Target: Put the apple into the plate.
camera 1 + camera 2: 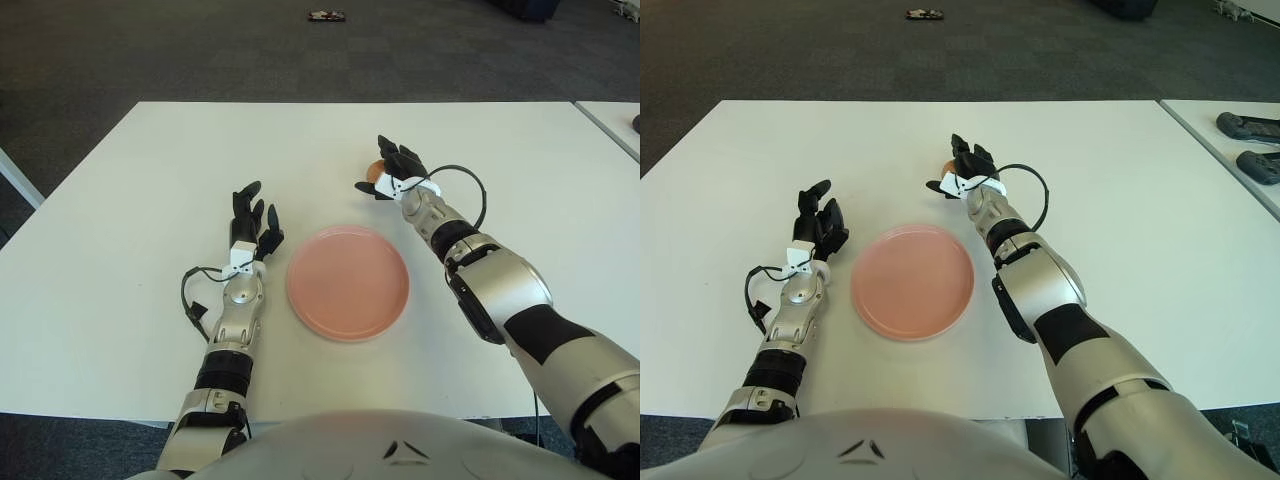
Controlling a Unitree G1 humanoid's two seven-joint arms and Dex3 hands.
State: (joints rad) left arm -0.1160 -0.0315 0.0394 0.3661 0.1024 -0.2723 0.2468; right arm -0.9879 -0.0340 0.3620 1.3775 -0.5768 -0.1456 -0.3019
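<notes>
- Your right hand (393,172) is at the far side of the white table (120,200), beyond the plate's far right rim. Its dark fingers (398,158) are open over the apple (374,170), thumb reaching under on the near side.
- Only a sliver of the apple's orange skin shows past the fingers in both eye views. The hand is still open around it, and I judge it not yet a grasp, though you cannot see every contact point.
- The apple still sits on the table.
- The hand comes from the right, which makes sense: it leaves the apple's underside free, so you can set it down in the plate without the fingers getting in the way.
- The pink plate (347,282) lies flat near the middle of the table, nearer to you than the apple and a little to its left, and nothing is in it yet. Apple and plate are near but apart.
- Your left hand (252,222) shows just left of the plate, fingers loosely spread and holding nothing. It is close enough to steady the plate if needed but it is out of the carry path.
- Next, in my judgement, close your right hand, lift slightly, bring the apple toward you and left over the rim, then release low so that it does not roll.
</notes>
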